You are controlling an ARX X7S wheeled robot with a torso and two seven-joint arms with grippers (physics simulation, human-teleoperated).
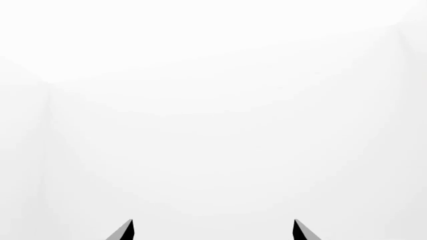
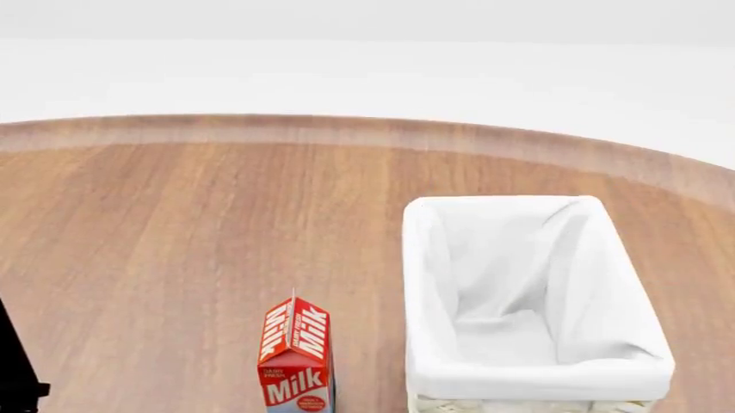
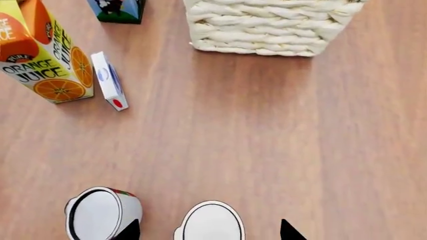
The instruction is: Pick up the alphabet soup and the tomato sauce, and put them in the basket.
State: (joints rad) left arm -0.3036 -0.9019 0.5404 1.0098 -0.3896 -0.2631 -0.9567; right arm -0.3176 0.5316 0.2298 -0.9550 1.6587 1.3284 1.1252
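- Left pincer (image 1: pixel 213 234): only two dark fingertips (image 1: pixel 124 231) show in its wrist view, set wide apart with nothing between them, so released. Plain white fills the rest; I cannot place it against the basket.
- Milk carton (image 2: pixel 296 357): red, upright on the wooden counter (image 2: pixel 172 224), just beside the basket (image 2: pixel 540 379) on its left in the head view, with a clear gap.
- Basket: open top, white liner folded over the rim, nothing inside that I can see.
- Orange juice carton (image 3: pixel 47 55): upright, off one corner of the basket's woven wall, with a small white box (image 3: pixel 109 80) lying just beside it.
- Tomato sauce (image 3: pixel 103 212): pale top toward the camera, red and green at its edge, on the counter well apart from the basket's wall.
- Second can (image 3: pixel 211 222): near the tomato sauce; label hidden, so I cannot tell whether it is the alphabet soup.
- Right pincer (image 3: pixel 208 232): released, fingertips spread either side of the second can, which sits between them.
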